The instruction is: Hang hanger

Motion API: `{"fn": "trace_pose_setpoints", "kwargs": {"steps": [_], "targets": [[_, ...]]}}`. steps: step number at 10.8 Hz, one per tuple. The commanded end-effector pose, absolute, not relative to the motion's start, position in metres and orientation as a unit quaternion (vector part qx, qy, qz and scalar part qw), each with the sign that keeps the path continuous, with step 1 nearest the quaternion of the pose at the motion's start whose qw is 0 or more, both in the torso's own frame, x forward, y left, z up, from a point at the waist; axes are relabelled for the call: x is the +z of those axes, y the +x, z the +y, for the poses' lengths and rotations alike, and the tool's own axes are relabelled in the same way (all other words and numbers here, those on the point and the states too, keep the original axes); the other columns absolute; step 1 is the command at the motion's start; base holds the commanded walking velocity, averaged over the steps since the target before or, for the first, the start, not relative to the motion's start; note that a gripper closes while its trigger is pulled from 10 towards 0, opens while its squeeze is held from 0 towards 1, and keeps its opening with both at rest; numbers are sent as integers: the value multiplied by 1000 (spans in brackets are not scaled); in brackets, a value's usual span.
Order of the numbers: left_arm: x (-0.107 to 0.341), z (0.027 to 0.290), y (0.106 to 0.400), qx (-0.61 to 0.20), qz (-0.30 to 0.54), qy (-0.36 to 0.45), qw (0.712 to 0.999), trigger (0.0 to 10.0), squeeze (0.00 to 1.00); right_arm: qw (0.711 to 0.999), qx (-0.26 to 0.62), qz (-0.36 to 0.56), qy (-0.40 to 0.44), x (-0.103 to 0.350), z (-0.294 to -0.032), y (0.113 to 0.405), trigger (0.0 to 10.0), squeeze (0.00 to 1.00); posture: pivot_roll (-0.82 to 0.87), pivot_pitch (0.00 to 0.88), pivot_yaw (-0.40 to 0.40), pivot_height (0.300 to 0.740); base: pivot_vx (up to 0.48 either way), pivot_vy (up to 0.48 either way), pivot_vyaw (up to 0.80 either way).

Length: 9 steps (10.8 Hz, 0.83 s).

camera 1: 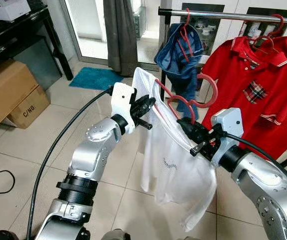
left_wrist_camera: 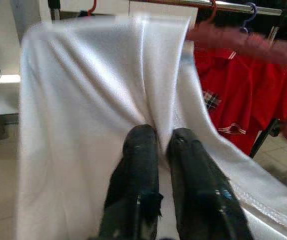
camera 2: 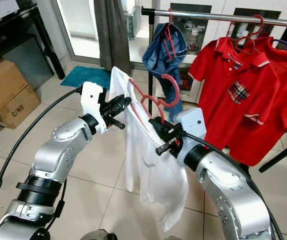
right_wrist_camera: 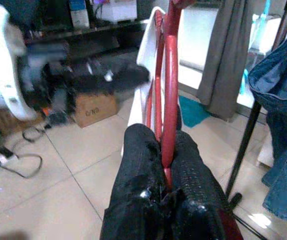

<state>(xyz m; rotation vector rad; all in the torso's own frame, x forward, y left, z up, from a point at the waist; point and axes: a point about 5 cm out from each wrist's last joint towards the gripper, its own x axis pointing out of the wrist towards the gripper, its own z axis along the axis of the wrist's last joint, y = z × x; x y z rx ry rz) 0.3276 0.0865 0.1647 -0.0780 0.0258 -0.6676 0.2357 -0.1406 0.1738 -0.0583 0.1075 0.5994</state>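
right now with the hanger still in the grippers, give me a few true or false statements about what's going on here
1. The right gripper is shut on the red hanger. True.
2. The left gripper pinches the white shirt. True.
3. The red hanger's hook is already over the rail. False: it is below the rail.
4. The red polo shirt lies on the floor. False: it hangs from the rail.
5. A blue denim garment hangs on the rail. True.
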Motion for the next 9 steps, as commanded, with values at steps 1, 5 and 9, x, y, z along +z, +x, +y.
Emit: {"fn": "trace_pose_setpoints", "kwargs": {"steps": [1, 5, 9], "targets": [[170, 94, 326, -323, 1, -40, 946, 0, 0, 954, 289, 68, -37, 169, -142, 236, 0, 0, -8, 13, 69, 740, 0, 0, 0], [192, 139, 335, -215, -33, 1, 976, 0, 0, 913, 353, 162, -124, 136, -157, 214, 0, 0, 7, 6, 63, 740, 0, 0, 0], [190, 149, 339, -235, -5, 30, 972, 0, 0, 917, 360, 129, -108, 148, -161, 216, 0, 0, 9, 7, 70, 740, 0, 0, 0]]}}
